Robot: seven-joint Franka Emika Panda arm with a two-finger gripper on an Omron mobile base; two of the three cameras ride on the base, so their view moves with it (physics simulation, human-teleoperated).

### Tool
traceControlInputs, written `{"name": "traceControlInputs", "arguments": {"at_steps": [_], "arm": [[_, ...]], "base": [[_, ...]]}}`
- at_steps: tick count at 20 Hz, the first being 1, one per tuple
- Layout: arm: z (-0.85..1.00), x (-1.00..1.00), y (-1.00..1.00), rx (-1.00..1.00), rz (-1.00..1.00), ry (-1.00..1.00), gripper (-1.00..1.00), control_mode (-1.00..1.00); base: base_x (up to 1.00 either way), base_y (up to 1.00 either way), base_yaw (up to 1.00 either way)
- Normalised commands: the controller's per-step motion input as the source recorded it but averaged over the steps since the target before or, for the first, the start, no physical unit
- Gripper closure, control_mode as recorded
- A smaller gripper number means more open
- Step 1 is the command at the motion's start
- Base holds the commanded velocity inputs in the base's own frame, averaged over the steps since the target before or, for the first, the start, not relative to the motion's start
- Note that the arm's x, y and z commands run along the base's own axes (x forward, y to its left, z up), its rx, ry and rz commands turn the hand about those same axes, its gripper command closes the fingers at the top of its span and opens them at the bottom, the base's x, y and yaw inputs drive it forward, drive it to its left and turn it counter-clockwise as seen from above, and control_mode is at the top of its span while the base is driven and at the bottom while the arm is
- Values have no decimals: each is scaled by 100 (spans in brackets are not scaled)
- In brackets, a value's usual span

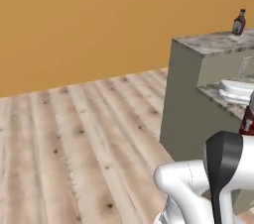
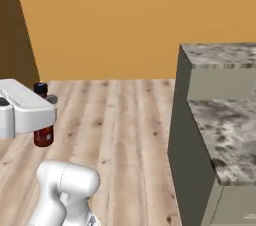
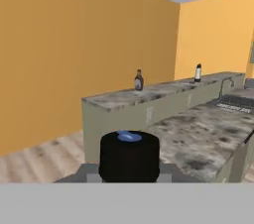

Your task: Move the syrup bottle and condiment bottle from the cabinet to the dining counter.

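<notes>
A: Currently, item one — the condiment bottle [image 2: 43, 129]; small, red, black cap; upright in the gripper [image 3: 129, 177], jaws drawn narrow about it; in the hand view its black cap fills the space between the fingertips; in the right base view it hangs off the white hand, over the wooden floor [image 2: 125, 135], well apart from any surface.

B: Item two?

A: The syrup bottle [image 1: 239, 22]; dark brown, pale label; standing upright on the upper ledge of the dining counter [image 1: 213, 44], near its corner — I judge that half done; a white-and-black dispenser [image 3: 198, 72] stands further along the same ledge.

B: Hazards, then?

A: First — the grip; the red bottle is slim and held high up near its neck, so a sharp swing or a jolt of the base could let it slip and drop to the floor; second — the counter's corner and taupe side lie between arm and top, so a low approach could knock the bottle's base on the stone edge; third — placement; setting it just beside the syrup bottle risks tipping that one over; whether the lower stone shelf [image 2: 225, 135] counts as the counter I cannot say.
</notes>
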Motion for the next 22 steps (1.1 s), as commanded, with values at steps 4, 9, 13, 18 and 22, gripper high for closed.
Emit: {"name": "traceControlInputs", "arguments": {"at_steps": [4,9,13,18,22], "arm": [[0,0,0,0,0,0,100,100],[0,0,0,0,0,0,100,100],[0,0,0,0,0,0,100,100],[0,0,0,0,0,0,100,100],[0,0,0,0,0,0,100,100]], "base": [[55,48,-85],[81,74,-56],[87,97,-38],[85,90,-38],[76,63,-38]]}}
